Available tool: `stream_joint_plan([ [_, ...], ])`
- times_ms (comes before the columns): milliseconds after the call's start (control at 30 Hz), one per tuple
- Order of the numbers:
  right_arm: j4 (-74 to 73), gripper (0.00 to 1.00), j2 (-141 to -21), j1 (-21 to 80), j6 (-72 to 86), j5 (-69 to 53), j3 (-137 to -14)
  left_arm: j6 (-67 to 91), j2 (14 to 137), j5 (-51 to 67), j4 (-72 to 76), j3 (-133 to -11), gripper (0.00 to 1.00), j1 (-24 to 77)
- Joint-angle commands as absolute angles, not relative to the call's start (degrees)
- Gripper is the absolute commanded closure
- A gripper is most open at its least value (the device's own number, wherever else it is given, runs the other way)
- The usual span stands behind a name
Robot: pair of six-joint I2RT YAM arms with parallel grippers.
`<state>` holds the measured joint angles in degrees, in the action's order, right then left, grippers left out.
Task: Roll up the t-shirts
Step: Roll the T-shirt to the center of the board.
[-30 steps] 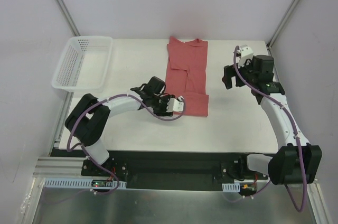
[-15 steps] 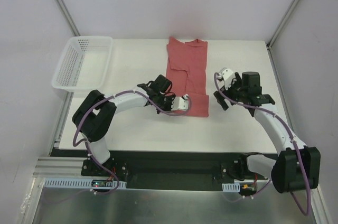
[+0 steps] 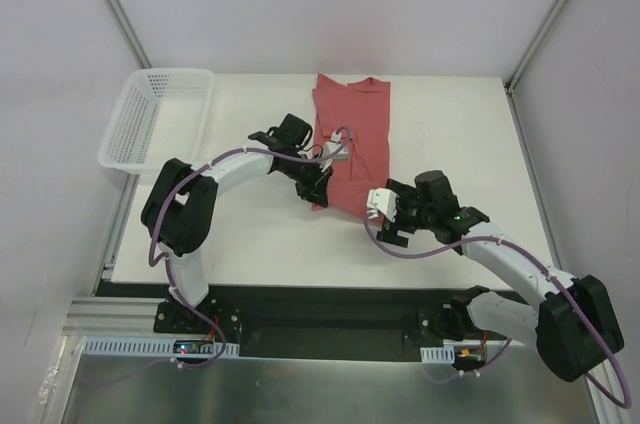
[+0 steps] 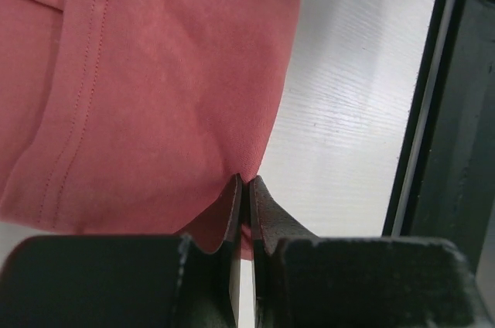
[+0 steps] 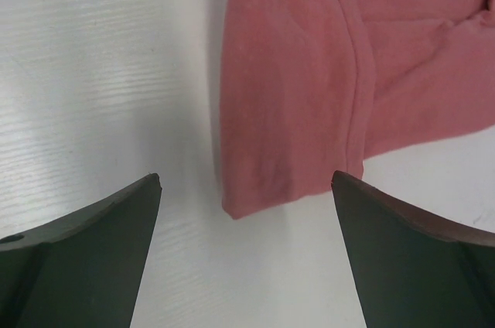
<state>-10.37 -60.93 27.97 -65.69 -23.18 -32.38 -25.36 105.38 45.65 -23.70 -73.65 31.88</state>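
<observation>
Both arms have moved since a second ago. The left pincer [image 3: 318, 192], then standing open at the near-left corner of the t-shirt [image 3: 355, 124], is now clamped on that corner. The right pincer [image 3: 388, 216] has swung from beside the shirt's far right edge down to its near-right corner.

From above, the salmon-red shirt lies folded into a long narrow strip in the middle of the white desk [image 3: 460, 114], collar toward the far edge. Its near-left corner is gathered up at the left pincer. A white perforated basket [image 3: 160, 114] sits on the far left corner of the desk, well apart from the shirt. From this height I cannot tell how either pincer's jaws stand.

The left wrist view settles it for the left pincer [image 4: 246, 182]. Its jaws are pressed together on a thin fold of the t-shirt [image 4: 155, 73], and fabric hangs out beside them, with a stitched hem running down the left. Bare desk [image 4: 348, 111] shows to the right.

The right wrist view shows the right pincer [image 5: 244, 179] spread wide and holding nothing. The t-shirt's near edge is lifted off the desk [image 5: 93, 57], with its corner between the two fingers [image 5: 100, 227] and touching neither.
</observation>
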Motion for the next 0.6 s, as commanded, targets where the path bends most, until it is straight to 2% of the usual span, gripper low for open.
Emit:
stream_joint_plan([
  [0,-2.7,0.04,-66.7,30.8,-69.3,-23.5,-33.3,-20.8,104.9,52.6,-26.1,-75.1,1.00,30.6],
  [367,6.4,0.04,-79.5,34.5,-72.2,-18.3,-36.9,-20.4,105.1,54.9,-26.3,-75.7,1.00,27.2],
  [433,9.9,0.00,-81.5,34.8,-72.2,-16.1,-37.1,-20.7,104.9,54.9,-26.2,-75.3,1.00,26.6],
  [500,10.6,0.12,-82.6,34.9,-72.5,-14.9,-37.7,-21.0,104.6,54.8,-26.3,-74.8,1.00,26.1],
  [533,10.6,0.28,-82.9,34.9,-72.8,-14.8,-38.0,-21.2,104.0,54.2,-26.3,-74.5,0.98,25.9],
  [567,10.4,0.37,-83.2,34.8,-73.4,-15.2,-38.2,-21.6,103.5,53.2,-26.2,-74.1,0.91,25.9],
])
